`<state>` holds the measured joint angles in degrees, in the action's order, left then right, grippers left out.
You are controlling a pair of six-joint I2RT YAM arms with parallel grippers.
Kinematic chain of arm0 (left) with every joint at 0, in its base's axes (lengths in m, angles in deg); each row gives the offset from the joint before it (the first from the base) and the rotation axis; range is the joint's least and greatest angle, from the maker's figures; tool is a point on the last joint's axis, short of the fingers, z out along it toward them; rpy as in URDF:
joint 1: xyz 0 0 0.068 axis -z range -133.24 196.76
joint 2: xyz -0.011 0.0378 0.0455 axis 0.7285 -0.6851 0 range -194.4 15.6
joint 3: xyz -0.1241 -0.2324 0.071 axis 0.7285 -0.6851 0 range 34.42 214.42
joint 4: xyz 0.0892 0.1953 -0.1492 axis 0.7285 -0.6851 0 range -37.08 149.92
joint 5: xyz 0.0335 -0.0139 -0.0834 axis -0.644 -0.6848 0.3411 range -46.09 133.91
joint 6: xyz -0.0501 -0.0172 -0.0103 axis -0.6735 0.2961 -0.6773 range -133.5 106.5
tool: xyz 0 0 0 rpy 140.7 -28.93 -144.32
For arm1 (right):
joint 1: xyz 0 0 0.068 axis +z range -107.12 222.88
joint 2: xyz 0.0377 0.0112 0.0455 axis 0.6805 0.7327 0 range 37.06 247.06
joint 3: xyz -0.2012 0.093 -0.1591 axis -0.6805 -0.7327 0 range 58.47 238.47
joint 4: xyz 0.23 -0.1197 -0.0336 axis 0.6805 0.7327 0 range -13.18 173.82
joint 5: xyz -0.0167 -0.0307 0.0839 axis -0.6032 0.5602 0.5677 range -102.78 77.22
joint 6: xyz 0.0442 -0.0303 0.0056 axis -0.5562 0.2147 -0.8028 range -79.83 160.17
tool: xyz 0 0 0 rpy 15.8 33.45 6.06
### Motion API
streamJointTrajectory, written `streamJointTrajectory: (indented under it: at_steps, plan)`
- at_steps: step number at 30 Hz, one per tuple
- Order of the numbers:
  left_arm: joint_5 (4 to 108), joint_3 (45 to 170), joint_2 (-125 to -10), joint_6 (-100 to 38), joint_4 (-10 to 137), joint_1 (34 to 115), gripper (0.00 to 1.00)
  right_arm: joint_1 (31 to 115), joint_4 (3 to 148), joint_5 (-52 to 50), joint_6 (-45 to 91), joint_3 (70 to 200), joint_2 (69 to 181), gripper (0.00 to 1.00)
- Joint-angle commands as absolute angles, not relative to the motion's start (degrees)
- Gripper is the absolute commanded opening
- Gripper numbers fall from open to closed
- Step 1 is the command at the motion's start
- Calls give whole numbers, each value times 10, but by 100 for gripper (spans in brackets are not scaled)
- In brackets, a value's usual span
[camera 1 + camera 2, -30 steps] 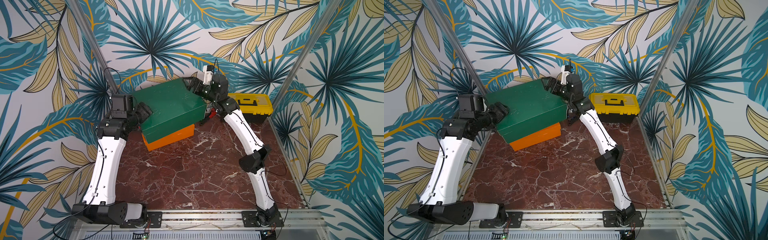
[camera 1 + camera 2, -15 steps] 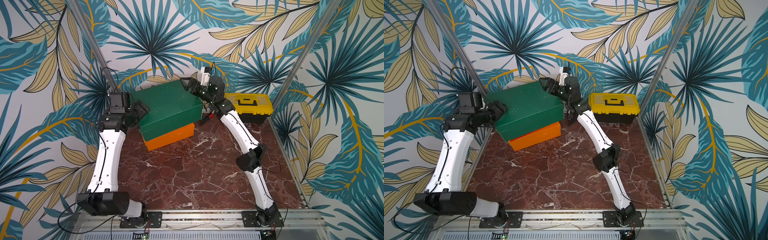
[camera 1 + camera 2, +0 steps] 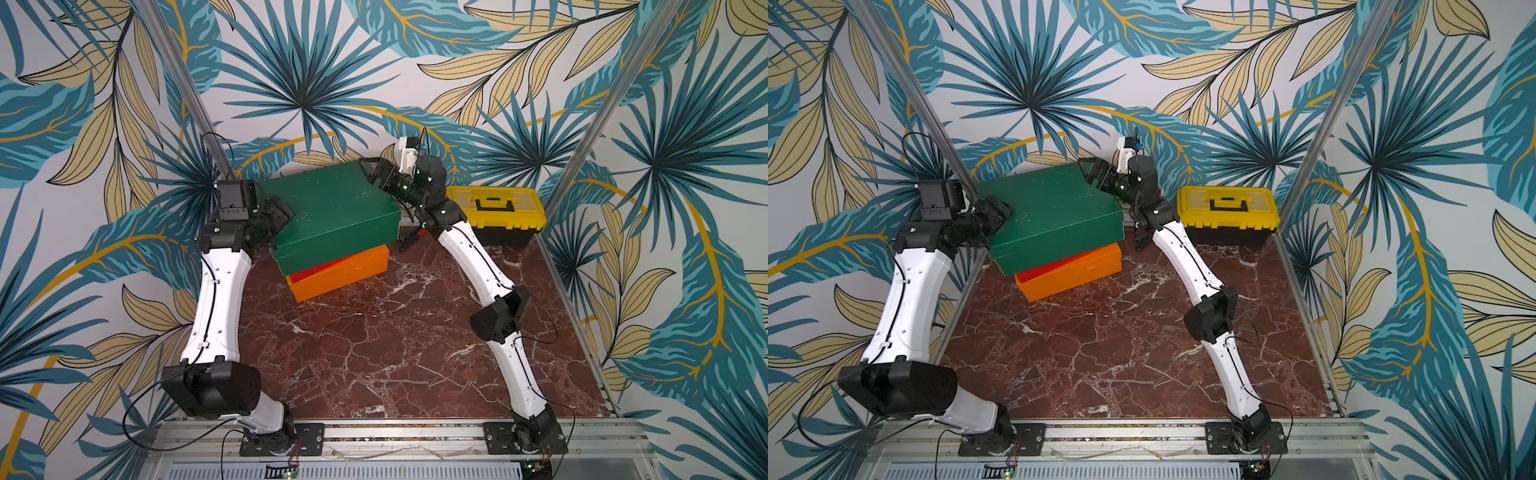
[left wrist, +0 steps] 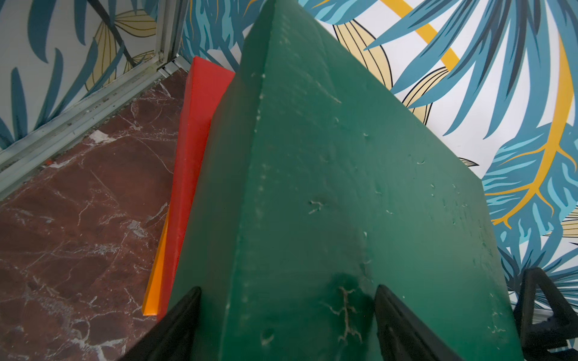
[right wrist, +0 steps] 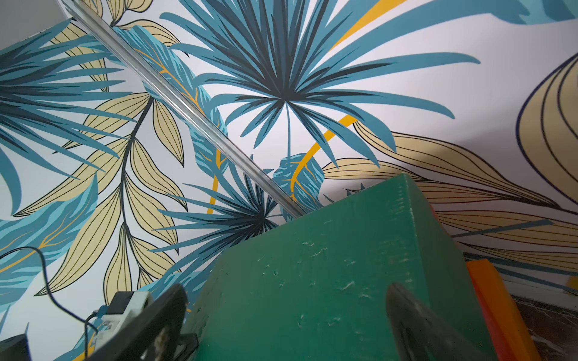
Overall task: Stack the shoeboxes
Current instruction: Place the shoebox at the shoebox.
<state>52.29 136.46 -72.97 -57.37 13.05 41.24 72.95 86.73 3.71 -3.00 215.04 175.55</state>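
The left arm stands bowed, its wrist turned inward. The left gripper [image 3: 286, 214] clasps the near-left corner of the dark green scuffed rectangular box [image 3: 332, 208] with its fingers [image 4: 184, 315] partway apart. That box lies askew over the red rectangular box [image 4: 194, 140] and the orange rectangular box [image 3: 345, 272], overhanging them to the left. The right gripper [image 3: 376, 172] straddles its far-right corner with jaws spread wide, and whether they grip is unclear. The yellow-lidded black plastic toolbox [image 3: 494, 208] stands to its right. The red-brown marble tabletop [image 3: 395, 340] stretches in front of it, and the leaf-patterned walls [image 3: 307, 83] stand close behind it.
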Motion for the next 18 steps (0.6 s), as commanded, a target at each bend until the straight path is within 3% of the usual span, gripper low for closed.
streamJointTrajectory:
  at_steps: [1,18]
  plan:
    - [669,1391,-756,-581,210,436,84,759,876,168,-95,2113,1752,99]
    - [692,1381,-744,-591,241,383,84,719,931,167,-66,2158,1796,99]
